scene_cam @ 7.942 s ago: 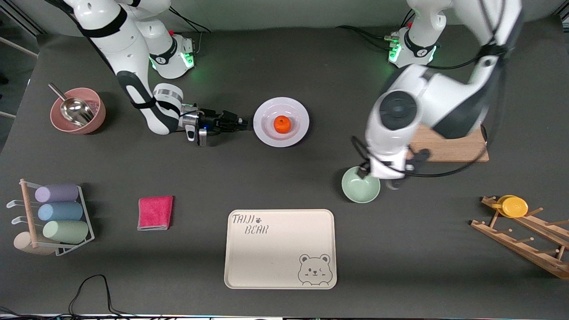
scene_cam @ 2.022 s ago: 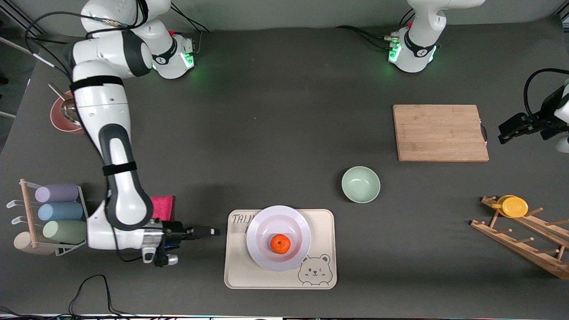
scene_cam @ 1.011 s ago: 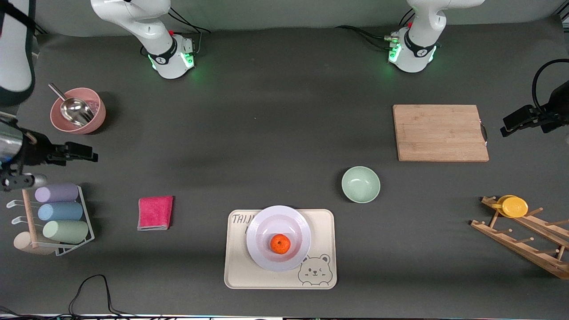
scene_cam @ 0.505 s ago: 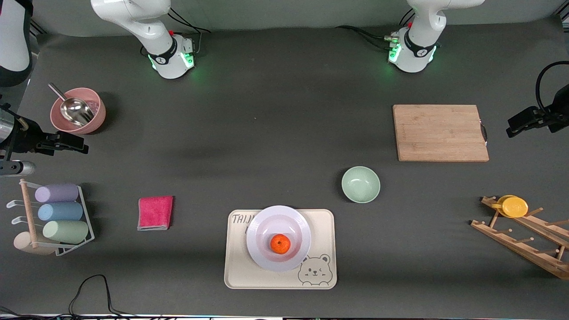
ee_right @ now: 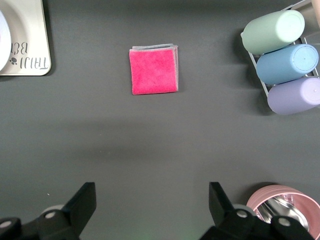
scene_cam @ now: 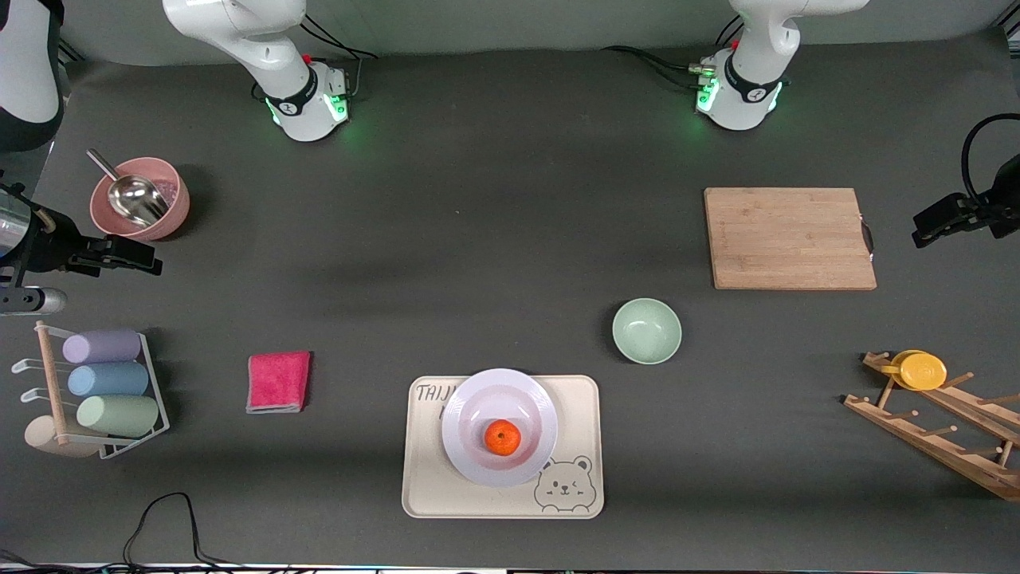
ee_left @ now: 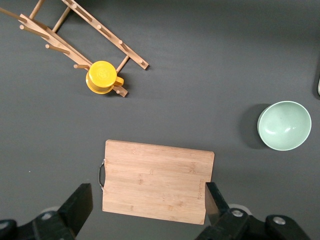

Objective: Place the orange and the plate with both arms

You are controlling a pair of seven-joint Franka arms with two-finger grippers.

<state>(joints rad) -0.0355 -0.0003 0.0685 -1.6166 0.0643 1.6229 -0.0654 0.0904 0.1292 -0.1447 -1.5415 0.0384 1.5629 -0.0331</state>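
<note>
orange [scene_cam: 503, 438] sits in plate [scene_cam: 500, 426] on the tray [scene_cam: 430, 486] — both well apart from left gripper [scene_cam: 931, 222] and right gripper [scene_cam: 127, 257], each spread open, empty, at table ends — right slightly closer.

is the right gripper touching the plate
Apart. The front view shows the right gripper open over bare table beside the pink bowl, with wide table between it and the plate.

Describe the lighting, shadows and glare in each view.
Front view: even overhead light, green glow at both arm bases, soft shadow beside the tray, faint sheen on the plate. Left wrist view: the pale-green bowl casts a soft shadow. Right wrist view: flat light, no glare on the pink cloth.
</note>
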